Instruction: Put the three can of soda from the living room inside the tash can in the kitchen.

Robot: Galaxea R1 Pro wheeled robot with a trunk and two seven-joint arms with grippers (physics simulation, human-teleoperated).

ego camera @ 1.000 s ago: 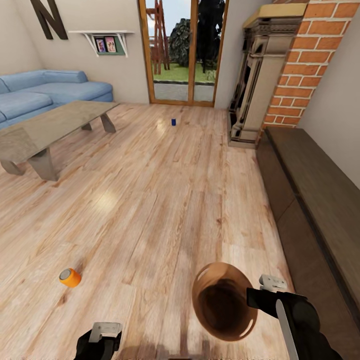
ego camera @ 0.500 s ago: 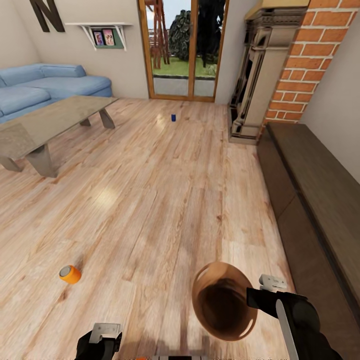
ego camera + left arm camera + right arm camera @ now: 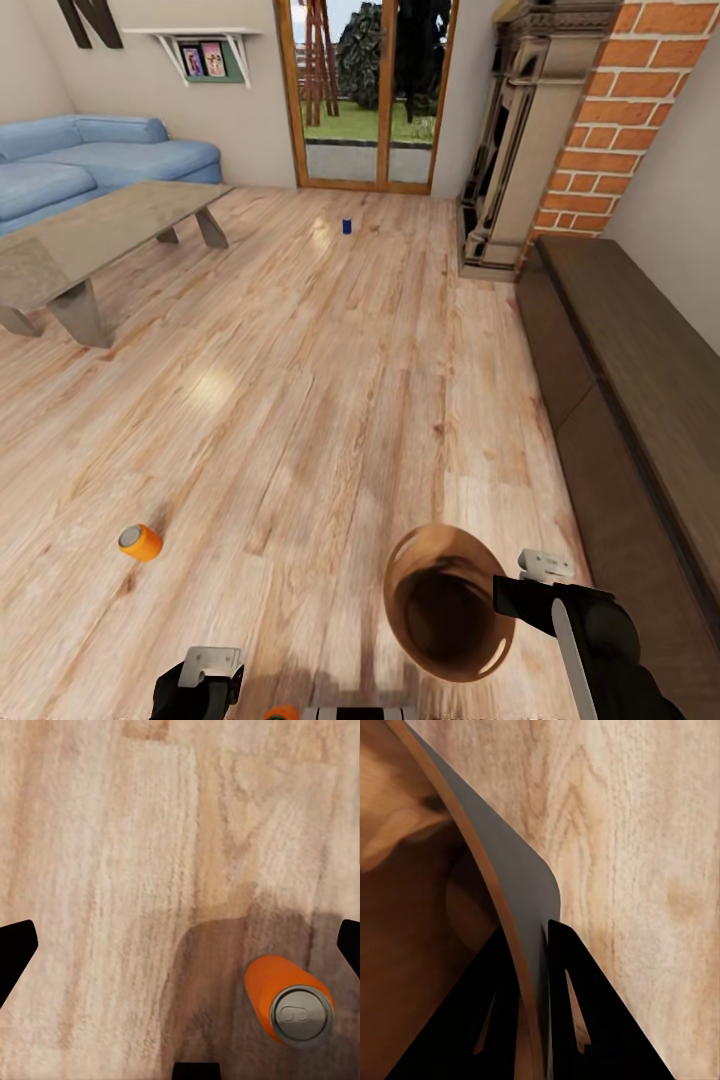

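- Head view: the whole scene has slid as the view tilted down; an orange can (image 3: 140, 542) lies at 8 o'clock, another orange can (image 3: 281, 713) has just appeared at 6, and the blue can (image 3: 347, 226) stands far off at 12.
- Left wrist view: the left gripper (image 3: 180, 945) is spread above the floor, with that nearer orange can (image 3: 289, 1000) standing upright beneath it, likely the next pickup.
- Right wrist view: the right gripper (image 3: 534, 937) pinches the trash can's rim (image 3: 506, 896).
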